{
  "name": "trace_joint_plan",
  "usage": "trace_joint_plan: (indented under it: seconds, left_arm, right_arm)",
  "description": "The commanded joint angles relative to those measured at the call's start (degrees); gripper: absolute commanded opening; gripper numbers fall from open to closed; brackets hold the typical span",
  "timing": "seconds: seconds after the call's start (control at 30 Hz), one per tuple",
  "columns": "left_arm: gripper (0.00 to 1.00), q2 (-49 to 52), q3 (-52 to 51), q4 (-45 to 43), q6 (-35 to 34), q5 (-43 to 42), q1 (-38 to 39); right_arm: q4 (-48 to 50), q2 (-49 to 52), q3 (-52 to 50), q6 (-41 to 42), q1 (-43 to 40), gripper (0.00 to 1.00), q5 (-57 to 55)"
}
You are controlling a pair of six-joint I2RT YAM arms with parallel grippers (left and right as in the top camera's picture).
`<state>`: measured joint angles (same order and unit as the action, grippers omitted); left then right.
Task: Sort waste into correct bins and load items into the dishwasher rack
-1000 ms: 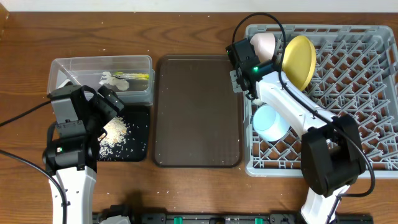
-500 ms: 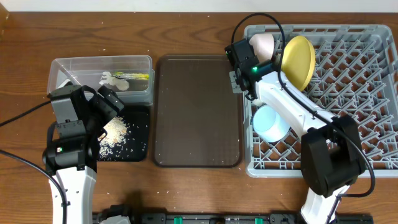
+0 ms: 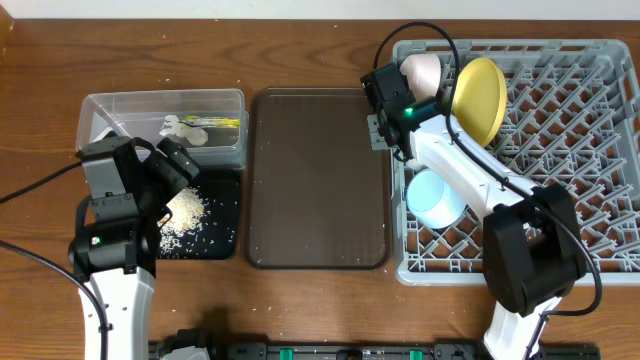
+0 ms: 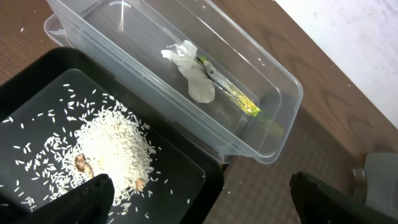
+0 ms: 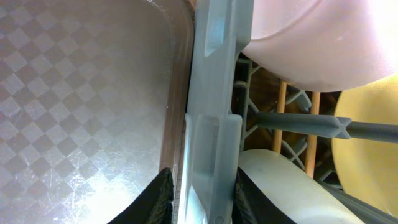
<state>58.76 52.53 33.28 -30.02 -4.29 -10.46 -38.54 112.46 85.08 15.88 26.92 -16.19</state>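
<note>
A brown wooden worktop (image 3: 320, 30) filled most of the overhead view, its grain running left to right in darker and lighter streaks. The light was soft and even, with no hard shadows and only a faint sheen on the wood. A black rail (image 3: 330, 351) with small green marks ran along the near edge. From the left wrist view, the worktop ended at a straight edge, and beyond it lay a pale surface (image 4: 360, 31), whitish and faintly mottled; whether floor or wall could not be told.
</note>
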Motion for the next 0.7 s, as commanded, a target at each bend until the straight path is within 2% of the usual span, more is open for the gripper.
trace_joint_plan:
  seconds: [0.0, 0.13, 0.17, 0.2, 0.23, 0.27, 0.67]
  left_arm:
    - [0.93, 0.1, 1.2, 0.2, 0.1, 0.3, -0.3]
    - [0.93, 0.1, 1.2, 0.2, 0.1, 0.3, -0.3]
    - [0.93, 0.1, 1.2, 0.2, 0.1, 0.3, -0.3]
    - [0.93, 0.1, 1.2, 0.2, 0.1, 0.3, -0.3]
    - [0.93, 0.1, 1.2, 0.2, 0.1, 0.3, -0.3]
    - [0.93, 0.1, 1.2, 0.2, 0.1, 0.3, -0.3]
    - [0.94, 0.1, 1.2, 0.2, 0.1, 0.3, -0.3]
  right_arm:
    - [0.2, -3.2, 3.5, -1.6, 0.1, 0.29, 1.7]
    - [0.2, -8.2, 6.4, -1.6, 0.1, 0.36, 1.8]
    - [0.4, -9.4, 6.7, -1.6, 0.1, 0.44, 1.9]
    - [0.8, -10.7, 6.7, -1.6, 0.1, 0.56, 1.9]
    - [0.9, -11.8, 6.7, -1.6, 0.0, 0.73, 1.7]
    - [1.0, -12.8, 6.7, -1.6, 0.0, 0.99, 1.4]
    - [-0.3, -13.9, 6.7, -1.6, 0.2, 0.99, 1.5]
